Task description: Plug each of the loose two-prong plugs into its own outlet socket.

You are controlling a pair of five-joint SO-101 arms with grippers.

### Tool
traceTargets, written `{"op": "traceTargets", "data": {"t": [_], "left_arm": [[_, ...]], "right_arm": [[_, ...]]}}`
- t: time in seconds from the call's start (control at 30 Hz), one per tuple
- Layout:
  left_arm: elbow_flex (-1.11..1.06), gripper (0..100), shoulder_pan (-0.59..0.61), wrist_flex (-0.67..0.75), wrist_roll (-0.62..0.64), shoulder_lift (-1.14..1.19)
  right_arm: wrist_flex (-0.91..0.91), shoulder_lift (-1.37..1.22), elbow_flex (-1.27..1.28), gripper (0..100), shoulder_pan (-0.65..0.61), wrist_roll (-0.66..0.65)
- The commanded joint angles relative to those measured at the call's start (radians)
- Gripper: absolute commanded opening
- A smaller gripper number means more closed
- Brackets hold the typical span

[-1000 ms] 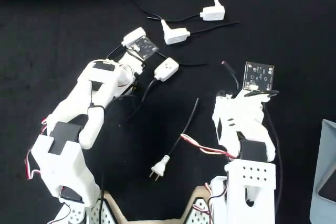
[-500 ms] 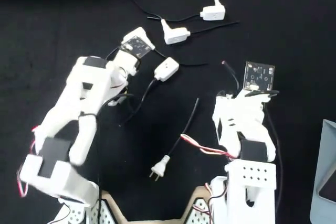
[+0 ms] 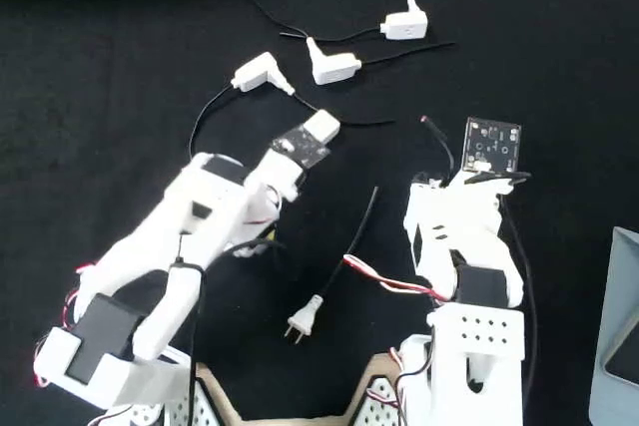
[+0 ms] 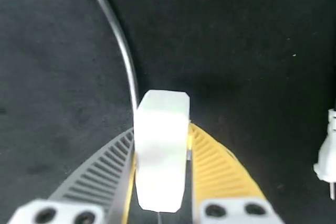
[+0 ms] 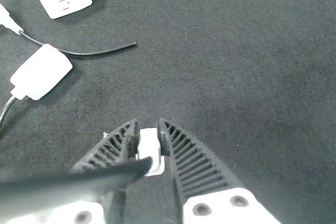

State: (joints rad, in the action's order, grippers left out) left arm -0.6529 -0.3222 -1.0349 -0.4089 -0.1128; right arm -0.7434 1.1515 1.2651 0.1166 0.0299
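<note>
The left pincer (image 4: 161,130) has its grey and yellow fingers closed against the two sides of a white rectangular plastic socket block (image 4: 160,153), whose black cord runs away across the cloth. The right pincer (image 5: 148,124) is narrowed onto a small white piece (image 5: 149,153) pinched between its dark ribbed fingers; I cannot tell what that piece is.

Everything rests on a table draped in black cloth (image 3: 120,47). The loose white two-prong plug (image 3: 303,319) lies on its thin black cord near the arms' bases, between the two arms and well apart from both pincers. Farther out lie a white angled socket piece (image 3: 258,72), a second white socket block (image 3: 332,65) and a third white socket block (image 3: 404,22) near the far edge, each on its own cord.

A grey box-like object (image 3: 619,336) stands at the table's right edge, near the right arm. Broad bare cloth opens on the far left and far right.

A second ago the left arm hung over the white angled socket piece; it has swung right and nearer to the block. The right arm has kept still.
</note>
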Motion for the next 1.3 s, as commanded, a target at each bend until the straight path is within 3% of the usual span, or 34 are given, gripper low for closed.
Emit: {"op": "traceTargets", "data": {"t": [0.0,0.2,0.37,0.53,0.63,1.0,1.27], "left_arm": [[-0.024,21,0.010,0.043,0.012,-0.017],[0.087,23,0.153,0.025,0.005,-0.014],[0.214,23,0.260,-0.072,-0.037,-0.017],[0.329,22,0.269,-0.244,-0.068,-0.018],[0.335,22,0.255,-0.270,-0.064,-0.017],[0.154,22,0.119,-0.163,-0.051,-0.018],[-0.048,22,0.114,0.098,-0.029,-0.017]], "right_arm": [[0.020,0.005,-0.008,1.1,-0.012,-0.006],[0.020,0.005,-0.008,1.1,-0.012,-0.006],[0.020,0.005,-0.008,1.1,-0.012,-0.006],[0.020,0.005,-0.008,1.1,-0.012,-0.006],[0.020,0.005,-0.008,1.1,-0.012,-0.006],[0.020,0.005,-0.008,1.1,-0.012,-0.006],[0.020,0.005,-0.008,1.1,-0.012,-0.006]]}}
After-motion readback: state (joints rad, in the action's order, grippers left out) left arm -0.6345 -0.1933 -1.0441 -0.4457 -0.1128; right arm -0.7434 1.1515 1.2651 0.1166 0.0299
